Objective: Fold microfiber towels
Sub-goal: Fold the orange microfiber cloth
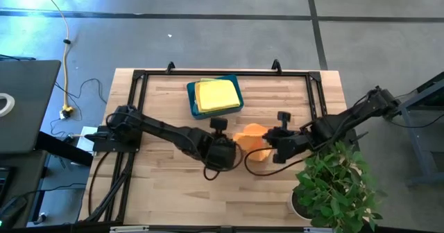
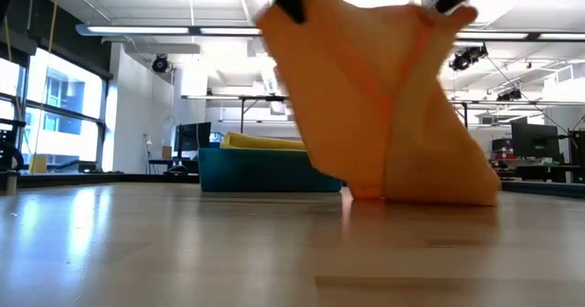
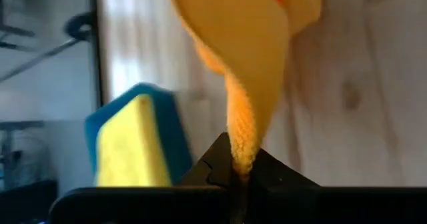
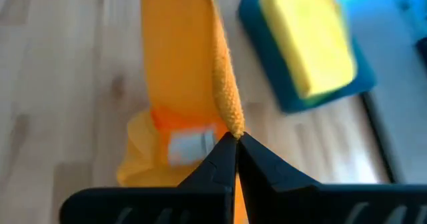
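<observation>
An orange microfiber towel (image 1: 253, 139) hangs between my two grippers over the middle of the table. Its lower end (image 2: 366, 193) rests on the wood. My left gripper (image 1: 232, 148) is shut on the towel's left upper part, and my right gripper (image 1: 272, 141) is shut on its right upper part. In the low view the towel (image 2: 384, 97) spreads like a tent between the two holds. A yellow towel (image 1: 216, 94) lies on top of a stack in the teal bin (image 1: 236, 108) at the far middle. My left gripper pinches a thick rolled edge of the orange towel (image 3: 241, 159) between its two fingers. The towel runs away from the fingertips in a slack curve, and its lower end is on the table. One layer or several, I cannot tell. My right gripper pinches an edge of the orange towel (image 4: 230, 125) between its two fingertips (image 4: 257, 159). The cloth runs straight away from the tips. A white label (image 4: 190, 145) shows on a lower, folded part of the towel, which hangs to the table.
The teal bin (image 2: 265, 172) stands behind the towel toward the far edge. A potted plant (image 1: 336, 184) stands at the table's near right corner, close under the right arm. A black frame (image 1: 139, 77) runs along the table's far and side edges. Bare wood lies at the near left.
</observation>
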Robot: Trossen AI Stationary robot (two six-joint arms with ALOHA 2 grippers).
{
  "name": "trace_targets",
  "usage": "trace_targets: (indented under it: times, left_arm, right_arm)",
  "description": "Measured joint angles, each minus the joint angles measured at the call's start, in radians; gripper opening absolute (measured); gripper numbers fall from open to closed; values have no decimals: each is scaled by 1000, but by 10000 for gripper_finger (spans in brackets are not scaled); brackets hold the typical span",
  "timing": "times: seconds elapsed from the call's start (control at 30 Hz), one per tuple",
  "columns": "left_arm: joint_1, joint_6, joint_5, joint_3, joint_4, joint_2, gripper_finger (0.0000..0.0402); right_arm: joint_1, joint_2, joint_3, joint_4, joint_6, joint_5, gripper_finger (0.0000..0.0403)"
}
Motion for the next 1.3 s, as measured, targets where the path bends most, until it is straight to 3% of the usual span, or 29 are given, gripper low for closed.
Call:
trace_targets:
  times: [0.3, 0.5, 0.7, 0.8, 0.9, 0.97, 1.03, 1.1, 1.17, 1.23, 1.3]
  left_arm:
    - [51, 80, -46, 141, -102, -67, 3]
    - [84, 131, -81, 210, -77, -99, 3]
    - [92, 153, -217, 273, -85, -114, 3]
    - [84, 136, -183, 309, -92, -116, 3]
    - [66, 96, -21, 335, -91, -120, 3]
    - [54, 119, 42, 340, -93, -119, 3]
    - [45, 149, -10, 342, -93, -118, 3]
    - [46, 155, -143, 344, -93, -118, 3]
    - [49, 121, -215, 344, -102, -118, 3]
    - [47, 84, -142, 344, -117, -118, 3]
    - [39, 109, 35, 344, -129, -118, 3]
  right_arm:
    - [-73, -8, 125, -57, -175, 112, 0]
    - [-124, -8, 187, -65, -334, 212, 0]
    - [-148, -8, 245, -64, -506, 324, 0]
    - [-151, -8, 275, -64, -516, 255, 0]
    - [-150, -8, 302, -65, -536, 66, 0]
    - [-146, -8, 316, -65, -587, 2, 0]
    - [-146, -8, 331, -65, -620, 65, 0]
    - [-147, -8, 343, -56, -581, 185, 0]
    - [-150, -8, 351, -52, -515, 188, 0]
    - [-147, -8, 353, -53, -501, 39, 0]
    - [-136, -9, 353, -71, -558, -148, 0]
